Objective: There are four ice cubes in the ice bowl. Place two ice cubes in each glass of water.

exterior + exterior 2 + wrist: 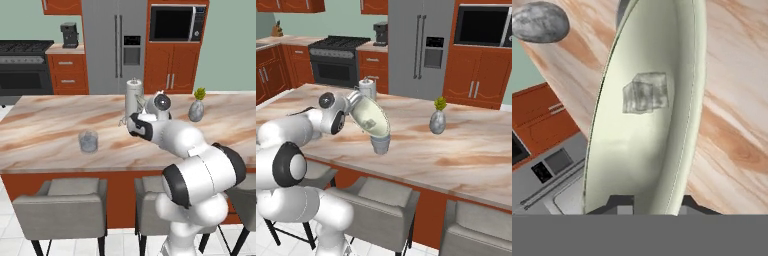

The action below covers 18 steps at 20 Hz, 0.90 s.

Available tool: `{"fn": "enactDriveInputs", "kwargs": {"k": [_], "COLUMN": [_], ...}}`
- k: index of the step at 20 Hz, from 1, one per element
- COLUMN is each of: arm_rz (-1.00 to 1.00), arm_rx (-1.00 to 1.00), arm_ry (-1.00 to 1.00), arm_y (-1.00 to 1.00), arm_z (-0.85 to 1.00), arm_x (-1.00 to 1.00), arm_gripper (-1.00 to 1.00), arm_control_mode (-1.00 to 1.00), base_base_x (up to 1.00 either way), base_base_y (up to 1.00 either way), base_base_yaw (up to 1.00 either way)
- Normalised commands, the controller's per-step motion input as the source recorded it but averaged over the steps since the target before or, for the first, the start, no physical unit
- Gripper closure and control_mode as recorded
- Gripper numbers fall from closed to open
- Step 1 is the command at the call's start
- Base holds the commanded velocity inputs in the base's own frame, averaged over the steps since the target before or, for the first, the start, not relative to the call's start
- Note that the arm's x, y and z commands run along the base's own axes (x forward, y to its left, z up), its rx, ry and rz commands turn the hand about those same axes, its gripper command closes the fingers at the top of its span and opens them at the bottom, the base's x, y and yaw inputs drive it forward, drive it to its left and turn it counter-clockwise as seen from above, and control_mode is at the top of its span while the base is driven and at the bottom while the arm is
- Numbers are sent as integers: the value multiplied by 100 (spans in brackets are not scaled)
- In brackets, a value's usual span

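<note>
My gripper [654, 205] is shut on the rim of the ice bowl [647, 150], one finger on each side of the wall. The pale cream-green bowl [372, 120] is tipped steeply on edge above the counter. Ice cubes [645, 92] cling together on its inner face, overlapping, and appear as a small pale lump [370, 123] in the right base view. Right below the bowl's lower rim stands a glass of water [380, 145]. In the left base view a glass of water [88, 141] stands on the counter left of the arm, which hides the bowl there.
A white paper towel roll [134, 95] stands behind the hand. A grey vase [437, 121] with a yellow-green sprig sits to the right on the marble island counter [45, 125]. Grey stools [62, 207] line the near edge.
</note>
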Motion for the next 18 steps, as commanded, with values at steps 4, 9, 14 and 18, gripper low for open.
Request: {"fn": "enactDriveInputs", "kwargs": {"k": [4, 9, 14, 18], "arm_rz": [0, 0, 0, 0], "arm_rx": [-13, -8, -3, 0], "arm_ry": [5, 10, 11, 8], "arm_y": [23, 36, 47, 47], "arm_z": [4, 21, 27, 19], "arm_x": [18, 4, 6, 5], "arm_gripper": [100, 100, 100, 100], "arm_control_mode": [-100, -100, -100, -100], "base_base_x": [0, 0, 0, 0], "base_base_y": [0, 0, 0, 0], "base_base_yaw": [0, 0, 0, 0]}}
